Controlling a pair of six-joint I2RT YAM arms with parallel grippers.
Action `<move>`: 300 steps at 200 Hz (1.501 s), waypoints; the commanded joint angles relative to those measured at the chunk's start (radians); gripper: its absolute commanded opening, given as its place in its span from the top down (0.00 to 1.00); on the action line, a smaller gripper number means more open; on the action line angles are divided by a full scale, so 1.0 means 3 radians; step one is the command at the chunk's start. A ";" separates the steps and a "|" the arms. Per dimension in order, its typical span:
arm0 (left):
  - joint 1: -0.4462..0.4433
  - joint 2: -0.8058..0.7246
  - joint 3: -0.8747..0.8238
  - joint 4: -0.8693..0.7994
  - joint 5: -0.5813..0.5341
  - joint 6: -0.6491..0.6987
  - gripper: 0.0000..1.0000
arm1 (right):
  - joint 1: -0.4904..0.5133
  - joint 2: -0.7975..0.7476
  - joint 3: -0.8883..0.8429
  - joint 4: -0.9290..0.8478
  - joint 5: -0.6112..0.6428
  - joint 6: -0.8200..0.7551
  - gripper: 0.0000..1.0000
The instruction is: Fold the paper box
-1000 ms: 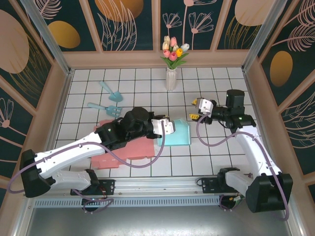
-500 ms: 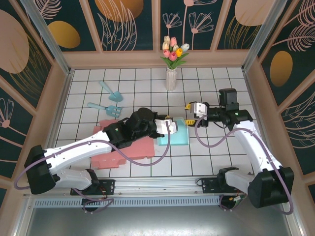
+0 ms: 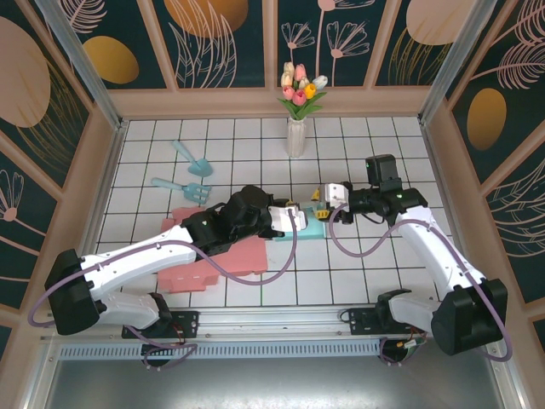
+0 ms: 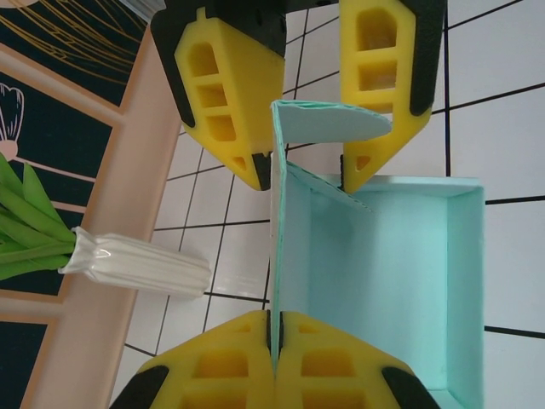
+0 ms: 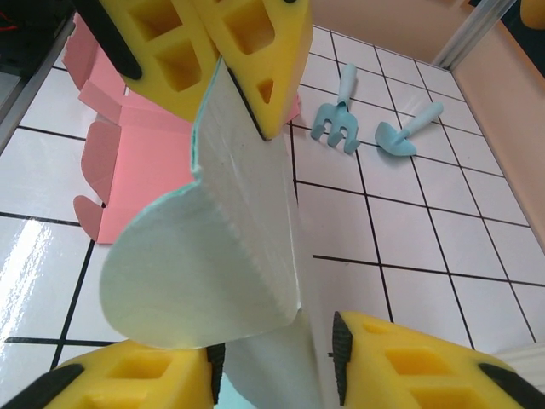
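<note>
The teal paper box point(image 3: 312, 228) sits on the white tiled table point(image 3: 375, 264) near the middle, between the two arms, with its open side up. In the left wrist view its inside is a plain rectangular well with upright walls.

The left gripper point(image 4: 272, 328) reaches in from the left, and its yellow fingers point(image 4: 221, 366) are pressed together on the box's far wall, so the thin card is pinched between the pads.

The right gripper point(image 5: 274, 341) comes from the opposite side. Its fingers point(image 4: 223, 102) stand apart, one on each side of a rounded flap point(image 4: 332, 121) that sticks out from the end of that same wall. One fingertip lies close against the wall's corner — whether it actually presses the card is hard to judge, as the flap covers the spot in the right wrist view.

A flat pink box blank point(image 3: 213, 260) lies unfolded on the table under the left arm, touching or just beside the teal box's left edge. Two small teal garden tools — a rake point(image 3: 183, 188) and a shovel point(image 3: 188, 157) — lie further back on the left. A white vase of tulips point(image 3: 295, 128) stands upright at the back of the table.
</note>
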 commanded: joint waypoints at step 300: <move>0.1318 -0.0399 -0.0001 0.0040 -0.1232 -0.4182 0.09 | -0.0135 0.0161 -0.0705 0.1486 -0.0168 0.0285 1.00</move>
